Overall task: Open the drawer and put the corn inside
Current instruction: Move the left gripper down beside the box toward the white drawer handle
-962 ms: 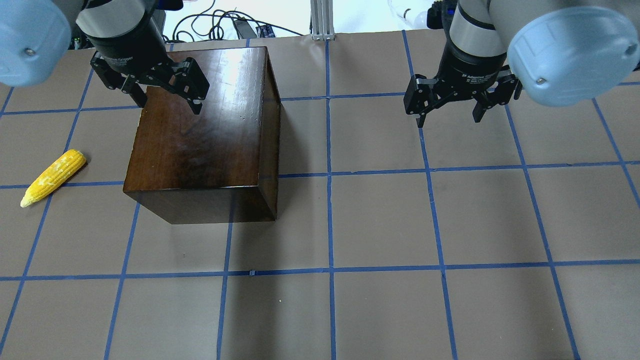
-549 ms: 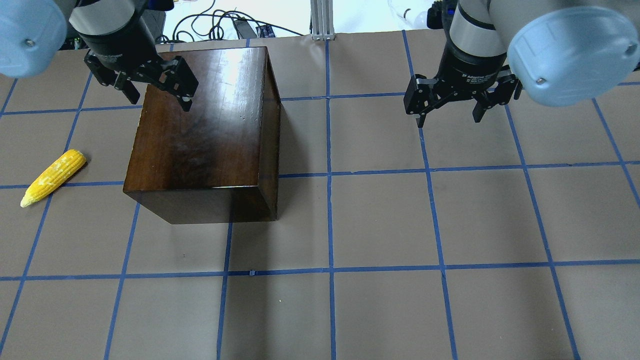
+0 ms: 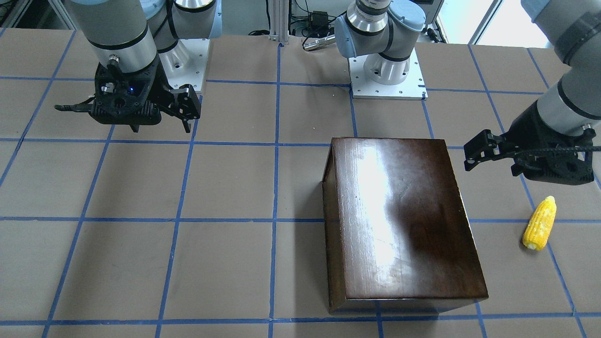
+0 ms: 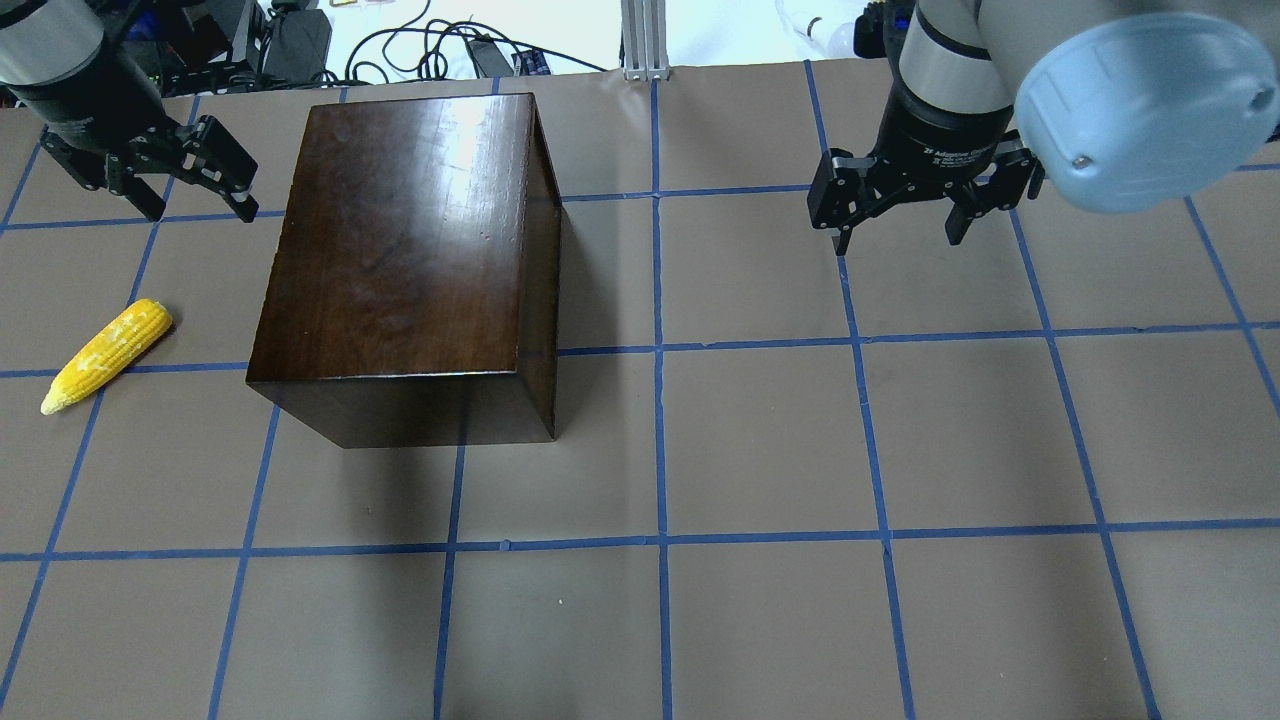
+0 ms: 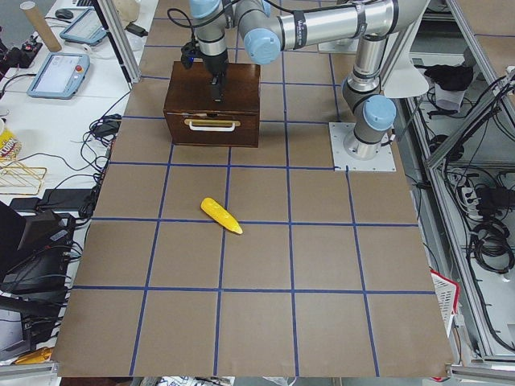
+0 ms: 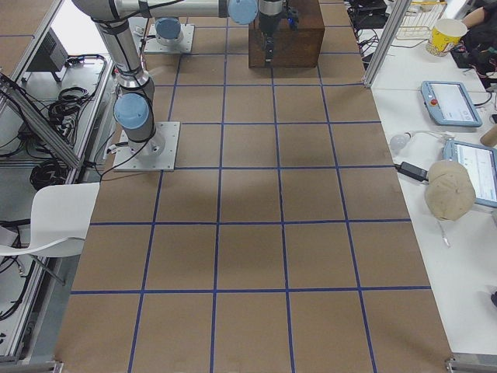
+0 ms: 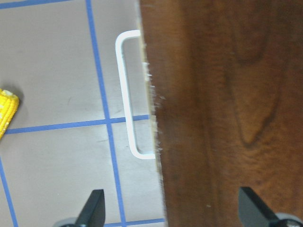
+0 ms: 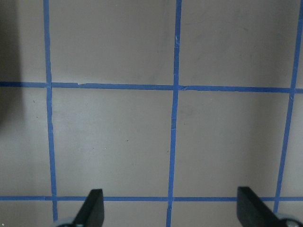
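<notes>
The dark-brown wooden box (image 4: 400,240) stands left of centre on the table. Its drawer (image 5: 212,133) is shut. The drawer's front, with a white handle (image 7: 125,94), faces the corn side. The yellow corn (image 4: 107,355) lies on the table left of the box; it also shows in the front view (image 3: 540,223) and at the left wrist view's edge (image 7: 5,111). My left gripper (image 4: 200,205) is open and empty, hovering beside the box's far left corner, over the handle side. My right gripper (image 4: 897,238) is open and empty above bare table, far right of the box.
Brown table cover with a blue tape grid. The arm bases (image 3: 387,75) sit at the robot's side of the table. Cables and an aluminium post (image 4: 645,40) lie beyond the far edge. The right wrist view shows only table under my open right gripper (image 8: 171,210).
My left gripper has moved left, from over the box's far left corner to beside the box, still open. The right arm, box and corn have not moved.
</notes>
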